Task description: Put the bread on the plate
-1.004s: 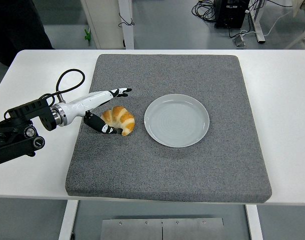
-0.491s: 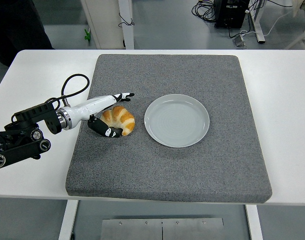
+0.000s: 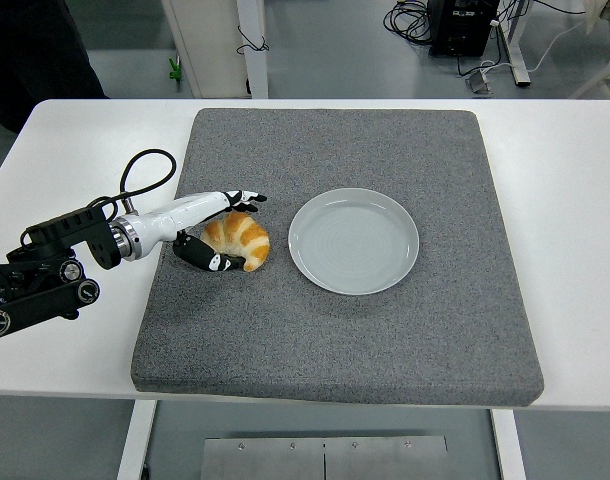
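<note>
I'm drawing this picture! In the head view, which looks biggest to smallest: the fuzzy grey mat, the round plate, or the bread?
1. Grey felt mat, by far the largest.
2. Round pale grey plate.
3. Golden-brown croissant-shaped bread, smallest, beside the left hand.

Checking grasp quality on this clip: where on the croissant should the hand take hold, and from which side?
Best across the thick middle of the croissant, approached from its left, away from the plate. It lies flat on the grey mat as a curved crescent with tapering ends, so the middle gives most to pinch. The left hand already brackets it so, fingers behind and thumb in front.
</note>
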